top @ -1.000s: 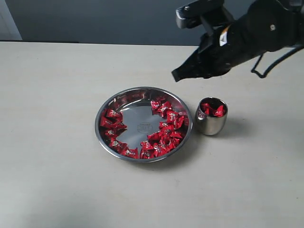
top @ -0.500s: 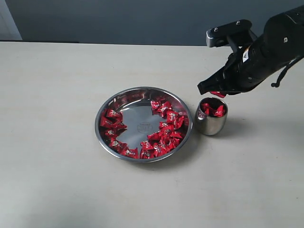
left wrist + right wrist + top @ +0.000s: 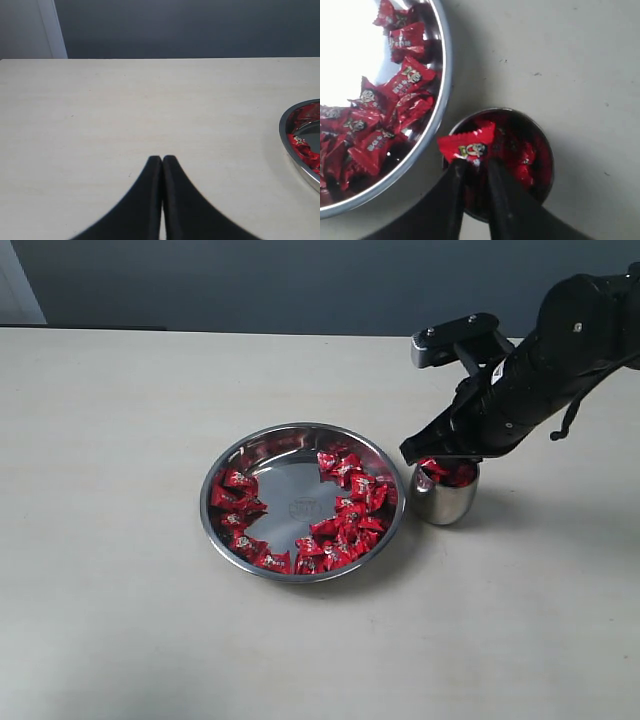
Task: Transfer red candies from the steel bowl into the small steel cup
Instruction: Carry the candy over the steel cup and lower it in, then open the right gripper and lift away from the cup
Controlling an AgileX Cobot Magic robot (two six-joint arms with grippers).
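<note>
The candies (image 3: 350,522) are small, shiny, crinkled red wrappers, heaped in an arc along the bowl's (image 3: 285,478) rim on the side toward the right edge of the desk (image 3: 120,420), with a smaller cluster on the side toward the left edge. The bowl is a wide, shallow steel dish with a bare, mirror-bright middle, lying about mid-desk. The cup (image 3: 446,502), a small rounded steel tumbler with red candies inside, stands just beside the bowl toward the right edge. The right pincer (image 3: 474,165) is nearly closed, just opening to let go of one candy (image 3: 467,144) directly above the cup's mouth. Half a second ago it hung higher and nearer the right edge; it has since come down until its tip (image 3: 415,452) is at the cup's rim, hiding part of the contents, while the bowl and cup have not moved. The left pincer (image 3: 162,160) is closed on nothing above bare desk. Each wrapper bears a pale printed mark with a touch of green, too small to read. The stamp (image 3: 303,508) at the bowl's centre is likewise illegible.
</note>
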